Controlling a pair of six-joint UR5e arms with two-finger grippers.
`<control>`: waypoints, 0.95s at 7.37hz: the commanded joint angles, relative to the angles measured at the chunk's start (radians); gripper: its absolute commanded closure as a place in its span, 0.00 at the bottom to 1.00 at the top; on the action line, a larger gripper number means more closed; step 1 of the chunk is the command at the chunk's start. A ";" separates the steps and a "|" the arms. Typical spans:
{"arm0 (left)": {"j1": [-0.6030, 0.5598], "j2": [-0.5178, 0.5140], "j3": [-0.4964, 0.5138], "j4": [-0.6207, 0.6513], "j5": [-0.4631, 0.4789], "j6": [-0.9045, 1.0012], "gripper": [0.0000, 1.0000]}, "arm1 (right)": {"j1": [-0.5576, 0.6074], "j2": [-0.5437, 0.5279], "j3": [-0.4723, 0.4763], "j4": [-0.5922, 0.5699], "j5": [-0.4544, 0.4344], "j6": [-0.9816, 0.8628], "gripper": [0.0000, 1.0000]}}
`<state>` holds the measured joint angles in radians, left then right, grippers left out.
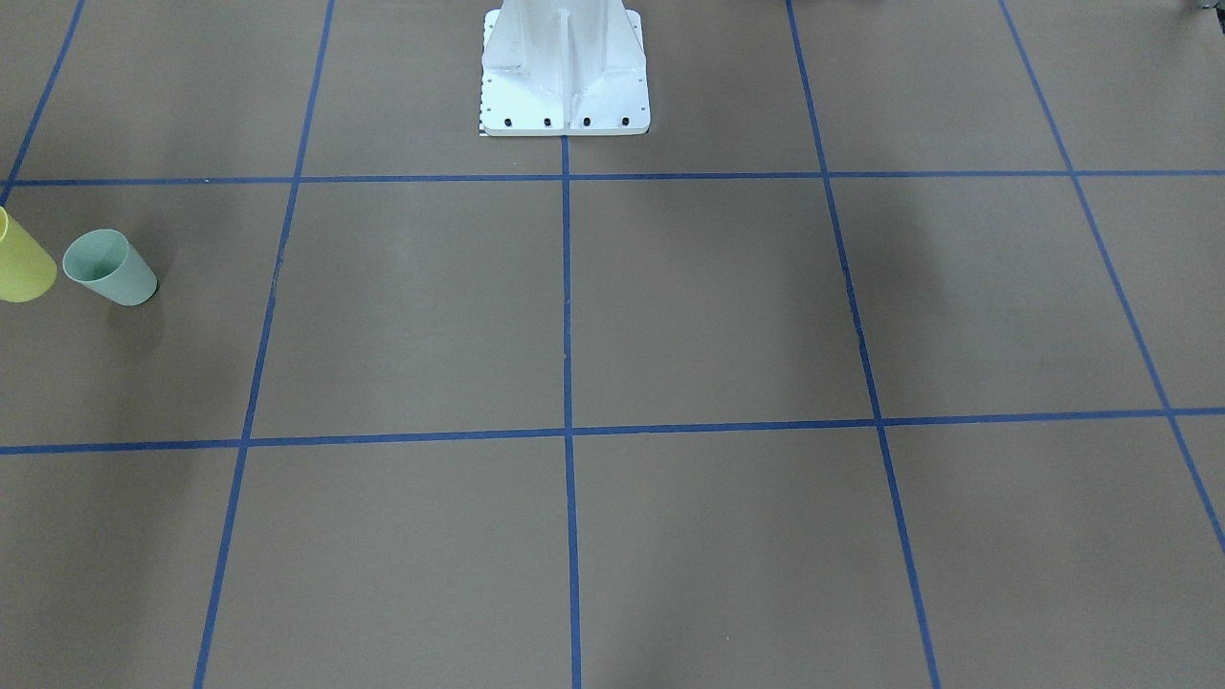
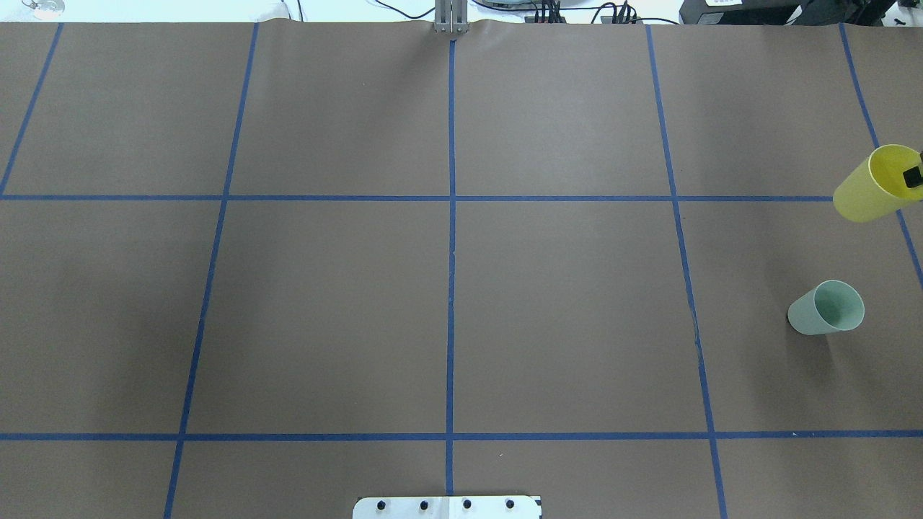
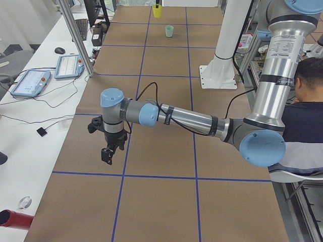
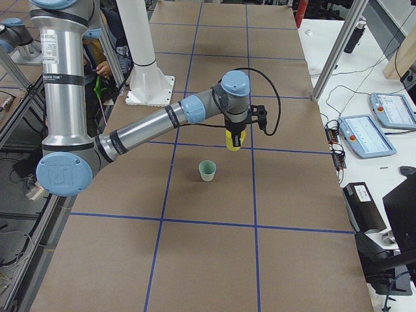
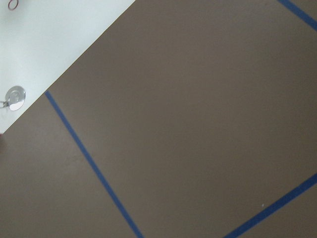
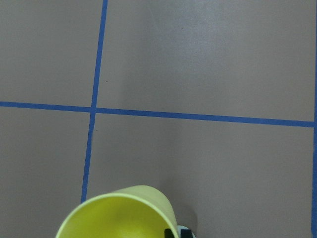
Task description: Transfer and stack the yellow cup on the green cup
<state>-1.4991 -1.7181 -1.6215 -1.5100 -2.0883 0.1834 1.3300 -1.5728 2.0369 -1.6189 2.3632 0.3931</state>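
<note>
The yellow cup (image 2: pixel 865 189) hangs tilted above the table at the far right edge, held by my right gripper (image 4: pixel 235 132), which is shut on its rim. One black fingertip (image 2: pixel 913 176) shows inside the cup's mouth. The cup also shows in the right wrist view (image 6: pixel 119 213) and the front view (image 1: pixel 19 263). The green cup (image 2: pixel 826 308) stands upright on the brown table, apart from the yellow cup and nearer my base, also in the front view (image 1: pixel 110 268) and the right side view (image 4: pixel 207 170). My left gripper (image 3: pixel 107 151) hovers over the table's far left end; it is open.
My white base plate (image 1: pixel 565 96) sits at the table's middle edge. Blue tape lines (image 2: pixel 451 216) divide the brown table cover. Tablets (image 4: pixel 361 135) and cables lie on the white side table across from my base. A seated person (image 3: pixel 303 106) is behind the base.
</note>
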 commanded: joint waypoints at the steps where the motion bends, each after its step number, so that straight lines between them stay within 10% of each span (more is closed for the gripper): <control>1: -0.094 0.099 -0.006 0.043 -0.146 -0.015 0.00 | 0.000 -0.013 -0.012 0.025 0.001 0.001 1.00; 7: -0.144 0.235 -0.081 -0.001 -0.272 -0.015 0.00 | -0.147 -0.240 -0.023 0.333 0.004 0.154 1.00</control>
<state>-1.6423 -1.4851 -1.7005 -1.5092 -2.3569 0.1688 1.2465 -1.7768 2.0226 -1.3715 2.3686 0.4636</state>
